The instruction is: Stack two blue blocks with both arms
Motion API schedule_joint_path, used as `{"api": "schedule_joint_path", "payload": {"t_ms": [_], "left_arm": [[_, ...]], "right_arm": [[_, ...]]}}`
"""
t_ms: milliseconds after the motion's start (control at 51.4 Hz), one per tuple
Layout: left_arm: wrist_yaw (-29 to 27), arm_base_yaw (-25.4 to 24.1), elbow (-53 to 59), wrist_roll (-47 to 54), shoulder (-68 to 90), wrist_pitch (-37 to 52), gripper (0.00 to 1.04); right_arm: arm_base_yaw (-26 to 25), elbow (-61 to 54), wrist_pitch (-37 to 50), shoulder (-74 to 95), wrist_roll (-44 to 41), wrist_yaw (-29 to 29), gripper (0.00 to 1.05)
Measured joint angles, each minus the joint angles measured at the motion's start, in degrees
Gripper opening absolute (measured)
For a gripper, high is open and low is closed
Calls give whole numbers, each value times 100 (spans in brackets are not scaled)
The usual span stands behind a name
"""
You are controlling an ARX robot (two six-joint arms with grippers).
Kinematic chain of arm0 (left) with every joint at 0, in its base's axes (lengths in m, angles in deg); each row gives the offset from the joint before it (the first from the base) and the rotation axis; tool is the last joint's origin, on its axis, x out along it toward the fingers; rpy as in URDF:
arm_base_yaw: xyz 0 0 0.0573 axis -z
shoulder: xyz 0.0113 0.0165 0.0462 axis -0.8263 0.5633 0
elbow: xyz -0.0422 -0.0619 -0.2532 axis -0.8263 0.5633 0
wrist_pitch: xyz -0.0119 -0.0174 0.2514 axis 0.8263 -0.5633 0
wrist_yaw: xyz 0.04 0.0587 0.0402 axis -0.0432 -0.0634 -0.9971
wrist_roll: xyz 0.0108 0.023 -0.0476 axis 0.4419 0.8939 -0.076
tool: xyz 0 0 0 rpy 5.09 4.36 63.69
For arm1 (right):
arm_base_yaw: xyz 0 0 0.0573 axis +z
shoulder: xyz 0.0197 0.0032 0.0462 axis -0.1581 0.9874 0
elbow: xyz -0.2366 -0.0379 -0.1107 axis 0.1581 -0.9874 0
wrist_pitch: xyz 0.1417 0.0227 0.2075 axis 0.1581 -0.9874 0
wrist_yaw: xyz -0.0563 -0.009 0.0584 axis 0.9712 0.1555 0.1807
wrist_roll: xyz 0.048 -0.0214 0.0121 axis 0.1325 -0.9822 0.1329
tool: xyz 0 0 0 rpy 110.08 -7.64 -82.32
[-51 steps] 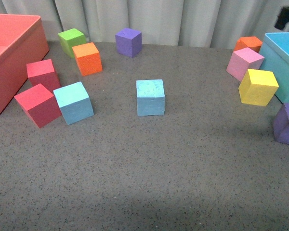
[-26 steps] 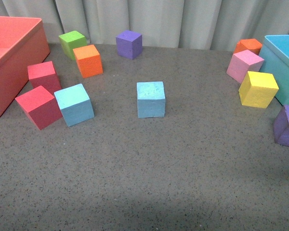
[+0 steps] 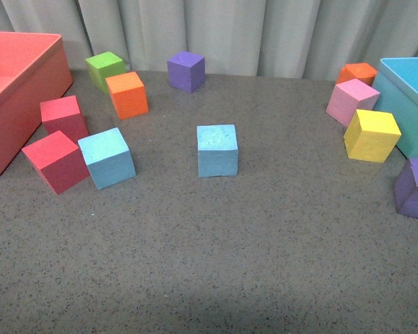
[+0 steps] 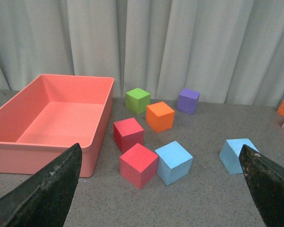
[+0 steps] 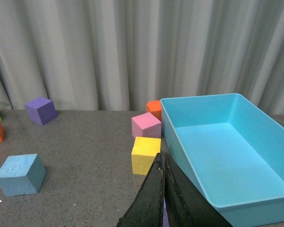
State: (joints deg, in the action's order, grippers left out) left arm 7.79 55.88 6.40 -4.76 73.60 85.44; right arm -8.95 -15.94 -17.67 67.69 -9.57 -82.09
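Two blue blocks rest apart on the grey table: one [image 3: 217,150] near the middle, the other [image 3: 106,158] to its left, touching a red cube [image 3: 56,161]. Neither arm shows in the front view. In the left wrist view my left gripper [image 4: 160,149] is open and empty, its fingers [image 4: 47,189] spread wide, well short of the left blue block [image 4: 174,162] and the middle one [image 4: 236,155]. My right gripper [image 5: 161,157] is shut on nothing, well short of a yellow cube [image 5: 146,154]. The middle blue block [image 5: 20,174] lies far off to its side.
A red bin [image 3: 28,83] stands at the left and a turquoise bin [image 3: 411,90] at the right. Green [image 3: 104,69], orange [image 3: 127,94], purple [image 3: 187,71], pink [image 3: 352,101], yellow [image 3: 371,135] and another purple cube [image 3: 416,188] lie scattered. Curtains close the back.
A black arm part at the upper right edge of the front view has left the picture. The whole scene sits slightly lower in that view; no block has moved relative to the others.
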Motion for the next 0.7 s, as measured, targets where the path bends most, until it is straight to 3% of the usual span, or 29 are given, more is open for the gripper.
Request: {"api": "schedule_joint_path", "payload": {"t_ms": [700], "left_arm": [[0, 0, 0, 0, 0, 0, 98]], "right_arm": [[0, -70, -2081, -2264, -2, -4, 1]]}}
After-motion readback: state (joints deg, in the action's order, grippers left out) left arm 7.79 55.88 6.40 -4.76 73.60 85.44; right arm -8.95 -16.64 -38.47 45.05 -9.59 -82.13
